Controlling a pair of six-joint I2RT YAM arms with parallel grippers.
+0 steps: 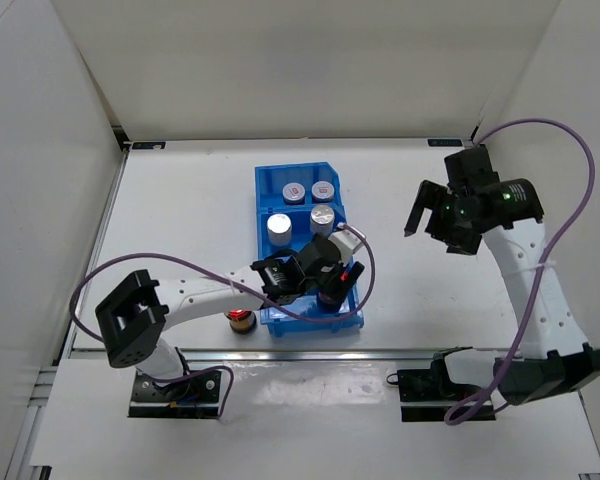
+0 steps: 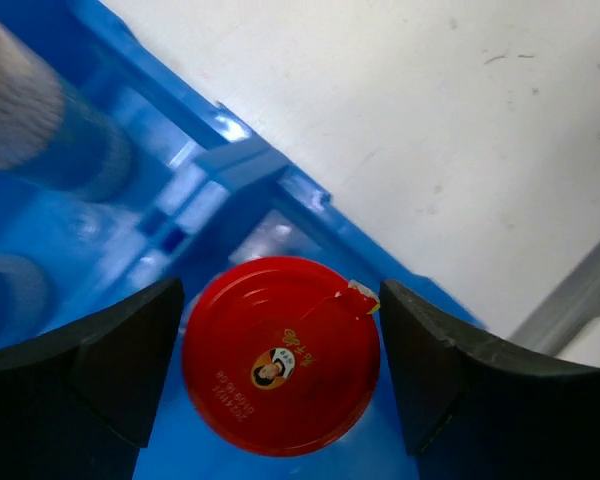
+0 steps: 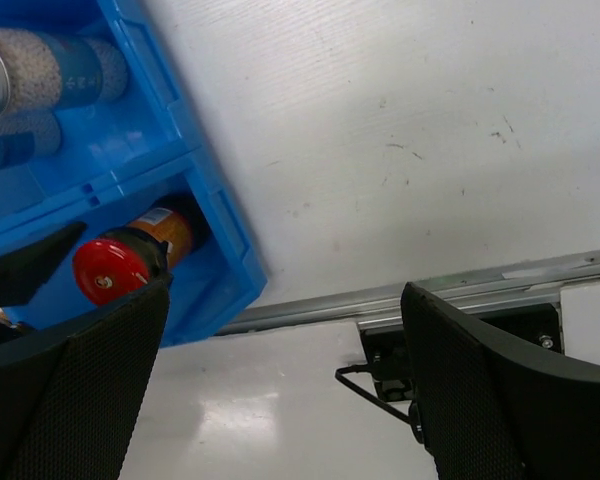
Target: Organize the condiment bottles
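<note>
A blue three-part bin [image 1: 310, 320] stands mid-table. Its back part holds two short bottles with white red-marked caps [image 1: 293, 191]. Its middle part holds two pale silver-capped bottles [image 1: 280, 228]. My left gripper [image 1: 330, 280] is over the front part, its jaws open around a dark bottle's red cap [image 2: 280, 355]. This bottle also shows in the right wrist view [image 3: 105, 270]. The other red-capped bottle [image 1: 241, 320] stands on the table outside the bin's front left corner. My right gripper [image 1: 430, 222] is open and empty, raised over the table to the right.
A metal rail [image 1: 280, 352] runs along the table's near edge, also in the right wrist view [image 3: 430, 285]. White walls enclose the table on three sides. A purple cable [image 1: 180, 262] loops along the left arm. The bin's blue wall [image 2: 250, 165] lies just behind the bottle between my left gripper's jaws.
</note>
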